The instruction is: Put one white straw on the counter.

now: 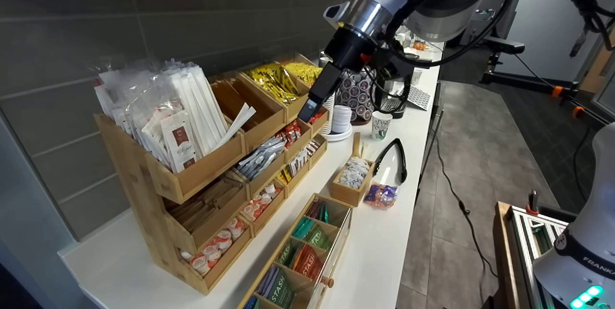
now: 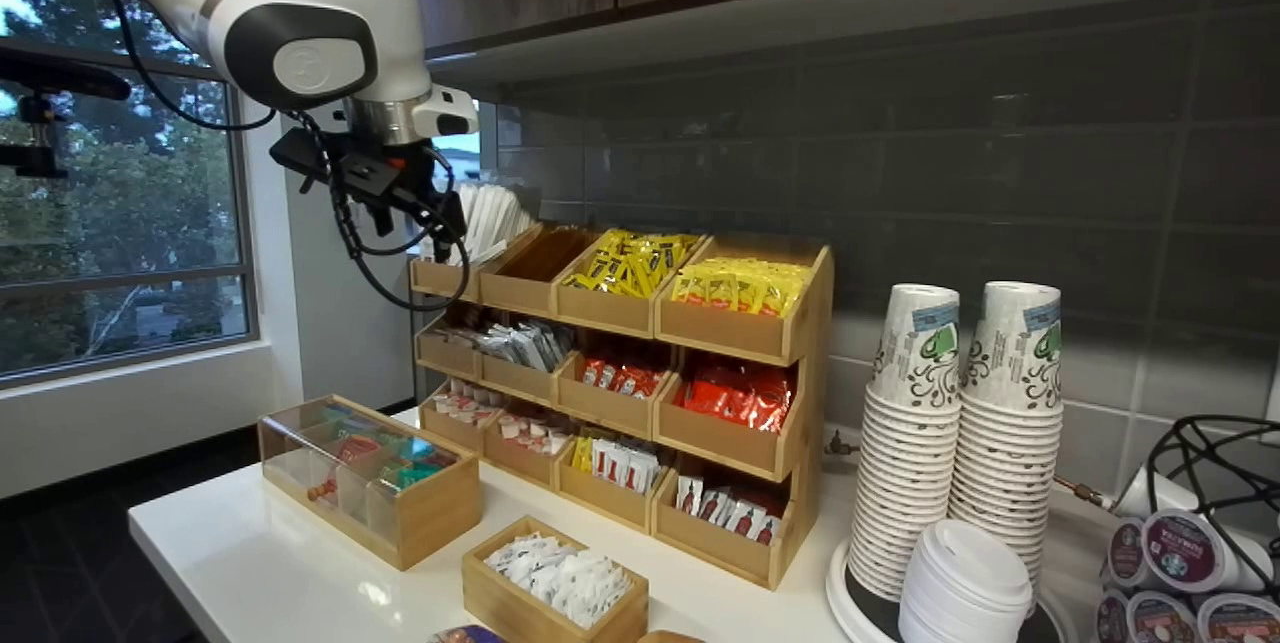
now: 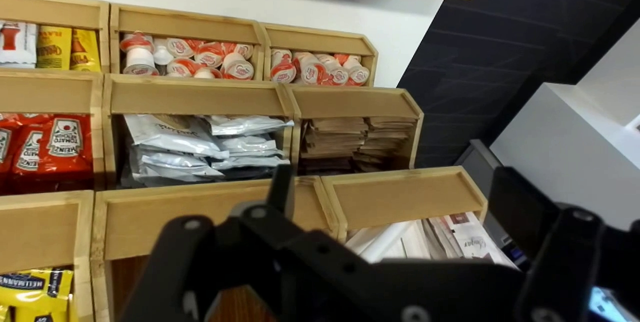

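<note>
Had the gripper [image 3: 392, 182] spread and unladen near the rack [image 1: 144, 208], with white straws [image 1: 204, 112] bunched in the top end bin [image 1: 211, 167]; apparently had everything left: grasping one, laying it on the counter [image 1: 377, 237].

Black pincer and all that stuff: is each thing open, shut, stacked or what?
Black pincer: open, holding nothing
Long, thin white straws: leaning in a tan wooden bin
Patterned white paper cup: upright
Stacked white paper cups: upside down
Round white plastic lids: stacked
Curved black tongs: lying open
Clear-lidded wooden box: looks shut
</note>
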Motion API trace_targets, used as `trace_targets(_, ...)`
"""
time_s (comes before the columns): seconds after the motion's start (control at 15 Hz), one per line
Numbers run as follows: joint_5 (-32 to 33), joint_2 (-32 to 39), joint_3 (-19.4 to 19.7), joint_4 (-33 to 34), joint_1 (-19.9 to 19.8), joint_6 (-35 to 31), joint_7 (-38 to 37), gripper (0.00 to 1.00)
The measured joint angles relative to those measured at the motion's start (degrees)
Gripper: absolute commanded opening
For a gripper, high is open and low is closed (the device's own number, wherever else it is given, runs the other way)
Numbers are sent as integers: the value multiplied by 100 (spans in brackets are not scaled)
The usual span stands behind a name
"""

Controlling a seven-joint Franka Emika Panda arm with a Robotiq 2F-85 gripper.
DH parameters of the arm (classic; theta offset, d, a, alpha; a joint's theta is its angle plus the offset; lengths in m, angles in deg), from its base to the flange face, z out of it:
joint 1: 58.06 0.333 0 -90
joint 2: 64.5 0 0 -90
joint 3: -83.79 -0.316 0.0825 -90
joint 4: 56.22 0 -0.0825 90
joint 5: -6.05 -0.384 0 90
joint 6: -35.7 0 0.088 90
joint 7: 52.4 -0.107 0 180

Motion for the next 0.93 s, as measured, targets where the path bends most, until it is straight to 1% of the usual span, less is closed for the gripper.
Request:
trace_targets(0.2,13,7,-13,10,-10,-77,103,100)
trace_targets(0.4,-126,84,-8,62,-19,-183,647,100)
trace_targets(0.93,-1385,667,-10,615,-119,-183,2619,100)
